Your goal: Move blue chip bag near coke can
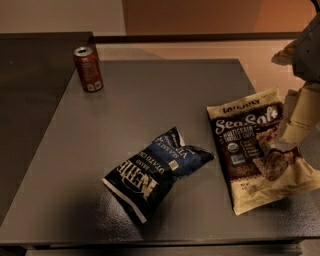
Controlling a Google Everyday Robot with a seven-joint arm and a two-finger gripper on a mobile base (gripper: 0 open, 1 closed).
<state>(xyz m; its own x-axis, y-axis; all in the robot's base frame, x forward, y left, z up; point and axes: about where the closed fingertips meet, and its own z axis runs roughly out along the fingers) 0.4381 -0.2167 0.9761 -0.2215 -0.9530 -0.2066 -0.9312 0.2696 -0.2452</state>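
Observation:
The blue chip bag [156, 171] lies flat and crinkled on the dark grey table [150, 100], near its front middle, with white block lettering facing up. The coke can [88, 69] stands upright at the table's far left corner, well apart from the bag. My gripper [297, 122] hangs at the right edge of the view, above the right side of the cream-and-brown "Sea Salt" bag [255, 150]. It is well to the right of the blue chip bag and holds nothing that I can see.
The large "Sea Salt" bag lies flat at the table's right front, close to the blue bag's right end. A darker surface [30, 100] adjoins the table on the left. An orange-brown wall [210, 15] stands behind.

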